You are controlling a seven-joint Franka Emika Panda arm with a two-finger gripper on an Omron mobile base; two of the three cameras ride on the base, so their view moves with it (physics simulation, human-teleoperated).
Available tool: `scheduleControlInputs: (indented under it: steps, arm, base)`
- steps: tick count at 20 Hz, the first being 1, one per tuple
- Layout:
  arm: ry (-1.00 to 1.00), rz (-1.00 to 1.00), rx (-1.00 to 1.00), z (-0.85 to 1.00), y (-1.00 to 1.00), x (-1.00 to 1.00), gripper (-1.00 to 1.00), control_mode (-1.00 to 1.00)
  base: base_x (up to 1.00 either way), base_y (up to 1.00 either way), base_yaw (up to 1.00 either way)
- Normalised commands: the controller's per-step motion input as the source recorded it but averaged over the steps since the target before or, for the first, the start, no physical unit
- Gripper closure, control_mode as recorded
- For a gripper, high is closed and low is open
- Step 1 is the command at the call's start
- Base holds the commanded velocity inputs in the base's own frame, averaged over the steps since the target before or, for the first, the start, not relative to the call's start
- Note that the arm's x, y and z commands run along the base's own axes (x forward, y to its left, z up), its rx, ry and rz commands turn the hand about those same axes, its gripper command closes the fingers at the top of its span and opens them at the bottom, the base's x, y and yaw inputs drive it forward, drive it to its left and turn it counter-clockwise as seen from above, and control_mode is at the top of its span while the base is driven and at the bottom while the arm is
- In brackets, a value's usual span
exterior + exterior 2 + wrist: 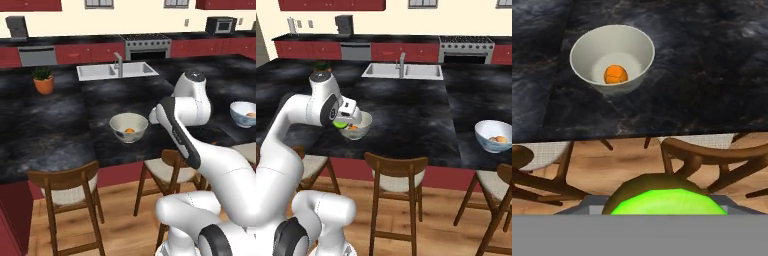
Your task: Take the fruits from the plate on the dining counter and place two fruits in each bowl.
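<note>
Carry step — the claw (342,123) is closed on the cut kiwi (668,199) and hangs by the near rim of the left bowl (128,126), which sits on the black surface (60,125) and already has the orange fruit (615,74) in it. The other bowl (496,136), far to the right, seems to hold two fruits. Next move, I'd judge: bring the kiwi squarely over the bowl's mouth, lower, release — this looks like the last fruit.

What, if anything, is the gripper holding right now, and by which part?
The gripper is shut on the cut kiwi, clamped across its round body. Where exactly the fingers touch the kiwi is hidden.
</note>
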Motion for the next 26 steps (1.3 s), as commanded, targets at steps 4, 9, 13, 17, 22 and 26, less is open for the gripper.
scheduleControlInputs:
  steps: [4,9,13,17,22,26]
  arm:
    - [0.00,0.00,0.00,0.00,0.00,0.00,1.00,1.00]
    - [0.00,0.00,0.00,0.00,0.00,0.00,1.00,1.00]
    - [0.00,0.00,0.00,0.00,0.00,0.00,1.00,1.00]
    - [0.00,0.00,0.00,0.00,0.00,0.00,1.00,1.00]
    - [0.00,0.00,0.00,0.00,0.00,0.00,1.00,1.00]
    - [0.00,0.09,0.00,-0.27,0.06,0.32,1.00,-1.00]
  base:
    - [0.57,0.23,0.00]
    - [0.59,0.57,0.00]
    - [0.35,0.50,0.00]
    - [0.31,0.00,0.00]
    - [0.49,0.00,0.02]
    - [0.25,0.00,0.06]
